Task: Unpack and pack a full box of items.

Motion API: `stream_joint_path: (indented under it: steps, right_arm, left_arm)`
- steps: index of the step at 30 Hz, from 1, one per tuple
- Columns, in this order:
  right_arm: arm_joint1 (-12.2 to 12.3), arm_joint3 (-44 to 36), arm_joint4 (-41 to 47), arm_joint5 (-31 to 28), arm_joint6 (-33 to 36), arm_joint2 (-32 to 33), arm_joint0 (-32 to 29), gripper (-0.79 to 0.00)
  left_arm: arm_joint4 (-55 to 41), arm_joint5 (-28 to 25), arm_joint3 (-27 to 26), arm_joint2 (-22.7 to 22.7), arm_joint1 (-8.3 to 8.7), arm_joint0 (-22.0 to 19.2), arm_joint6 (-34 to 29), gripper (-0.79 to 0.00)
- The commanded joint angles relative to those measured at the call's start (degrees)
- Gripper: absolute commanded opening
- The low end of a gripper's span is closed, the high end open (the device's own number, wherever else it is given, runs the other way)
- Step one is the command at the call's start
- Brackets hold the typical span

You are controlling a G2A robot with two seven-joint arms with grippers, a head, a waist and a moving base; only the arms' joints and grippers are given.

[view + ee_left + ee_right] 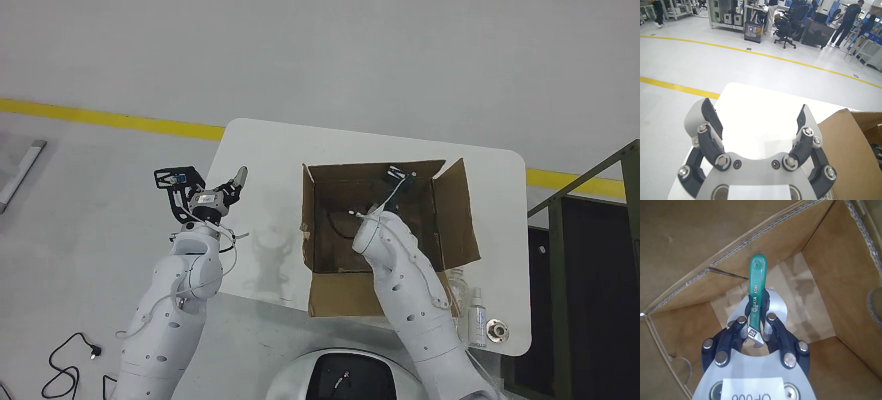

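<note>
Your right jaws are clamped on the handle of the green wrench (756, 285), its steel head pointing back toward the wrist. They hold it inside the open box (455, 215), which sits right of centre in the top view on the white surface (270, 160). Your left jaws are spread wide apart with nothing between them, left of centre over the surface's left edge, apart from the box. A small bottle (477, 318) stands at the surface's lower right corner.

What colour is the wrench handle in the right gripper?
Green; the wrench shows best in the right wrist view.
</note>
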Motion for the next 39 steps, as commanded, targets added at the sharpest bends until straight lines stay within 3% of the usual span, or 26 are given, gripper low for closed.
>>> stream_joint_path:
  steps: [1,8,14,21,34,39]
  right_arm:
    - [-0.02,0.10,0.18,0.14,-0.27,-0.02,0.05,-0.785]
    - [-0.02,0.10,0.18,0.14,-0.27,-0.02,0.05,-0.785]
    - [0.40,-2.06,-0.23,-6.09,1.17,0.45,-0.53,-0.785]
    - [1.64,-6.48,-2.06,-17.82,9.72,2.47,-0.64,-0.785]
    - [3.59,-16.05,-6.29,-32.98,20.68,4.32,-4.80,-0.785]
    - [3.75,-17.12,-6.42,-33.89,21.42,4.42,-5.58,-0.785]
  left_arm:
    - [0.00,0.00,0.00,0.00,0.00,0.00,0.00,0.000]
    - [0.00,0.00,0.00,0.00,0.00,0.00,0.00,0.000]
    - [0.00,0.00,0.00,0.00,0.00,0.00,0.00,0.000]
    - [0.00,0.00,0.00,0.00,0.00,0.00,0.00,0.000]
    - [0.00,0.00,0.00,0.00,0.00,0.00,0.00,0.000]
    - [0.00,0.00,0.00,0.00,0.00,0.00,0.00,0.000]
